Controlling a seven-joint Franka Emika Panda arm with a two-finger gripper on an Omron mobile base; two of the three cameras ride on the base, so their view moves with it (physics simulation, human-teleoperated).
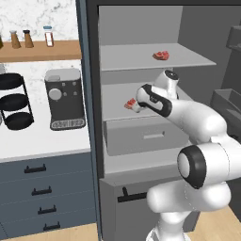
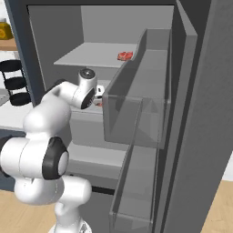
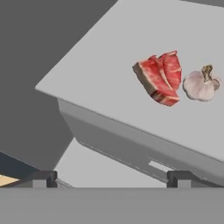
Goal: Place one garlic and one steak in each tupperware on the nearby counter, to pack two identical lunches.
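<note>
Two red marbled steaks sit in the open grey fridge: one (image 1: 130, 103) on the middle shelf (image 1: 115, 96) beside a pale garlic bulb (image 3: 201, 84), another (image 1: 161, 55) on the shelf above. Left of the fridge, a white counter (image 1: 37, 141) carries a dark coffee machine (image 1: 64, 99). The gripper (image 3: 111, 177), jaws wide and empty, hovers short of the lower steak; the first pick seems in hand, calling for an advance over it before closing.

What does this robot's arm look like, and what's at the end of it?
The arm is made of rounded, glossy white segments joined by dark rings. No cables or markings show. At its end, the hand view shows two small dark, blocky fingers.
</note>
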